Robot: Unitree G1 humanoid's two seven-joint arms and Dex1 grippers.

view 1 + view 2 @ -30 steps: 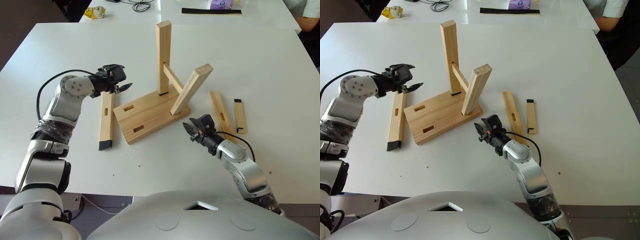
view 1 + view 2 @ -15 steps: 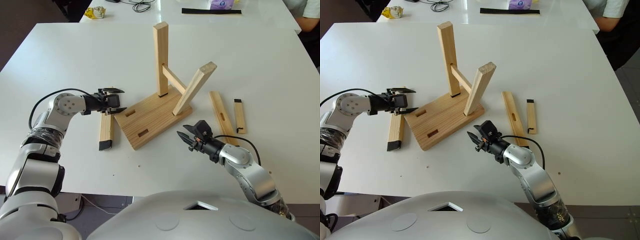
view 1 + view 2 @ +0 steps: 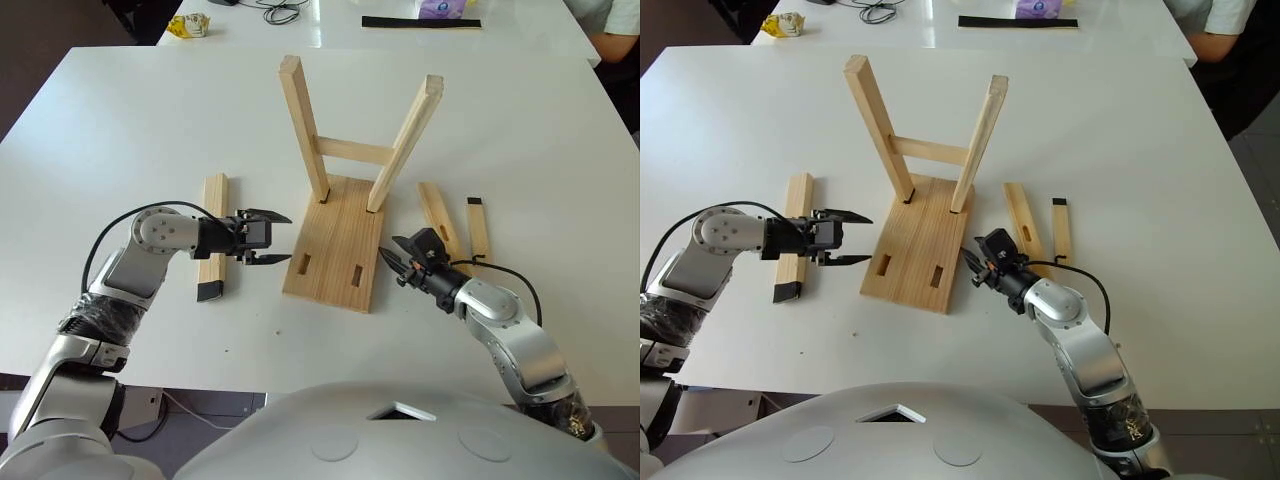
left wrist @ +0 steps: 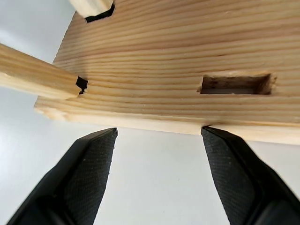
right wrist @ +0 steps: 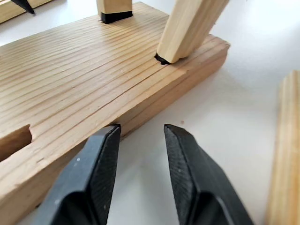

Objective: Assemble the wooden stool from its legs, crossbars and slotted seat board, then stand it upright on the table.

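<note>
the seat board [image 3: 335,235] lies flat on the table [image 3: 120,120], its long axis running away from the robot. two legs [image 3: 303,125] stand in its far slots, joined by a crossbar [image 3: 355,151], and the near slots [image 3: 303,262] are empty. the left end effector [image 3: 285,238], fingers spread, sits close at the board's left edge. the right end effector [image 3: 393,268], also apart, sits at the right edge. a loose leg [image 3: 215,195] lies parallel to the board just beyond the left end effector, so the left arm looks nearer for it. another leg [image 3: 432,205] lies to the right.
</note>
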